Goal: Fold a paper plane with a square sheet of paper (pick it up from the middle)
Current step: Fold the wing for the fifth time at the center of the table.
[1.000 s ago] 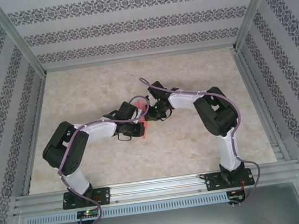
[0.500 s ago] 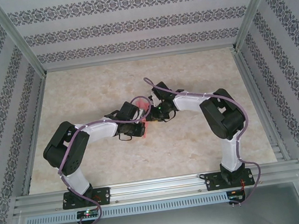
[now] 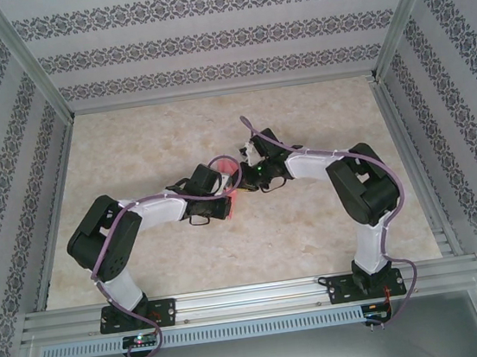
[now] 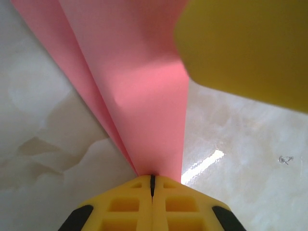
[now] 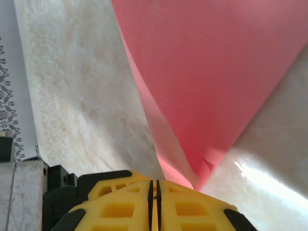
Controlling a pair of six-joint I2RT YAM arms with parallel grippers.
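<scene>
My left gripper (image 4: pixel 152 179) has its ribbed yellow fingers clamped on the narrow end of the sheet of paper (image 4: pixel 144 86), thin matte salmon-pink layers fanning toward 12 o'clock over the glossy marbled table (image 4: pixel 48 144). The right gripper (image 5: pixel 154 185) has its fingers pressed together too; the pink taper meets them just 3 o'clock of the seam, and I cannot tell whether it is pinched. From above, the paper sits near the table's middle.
</scene>
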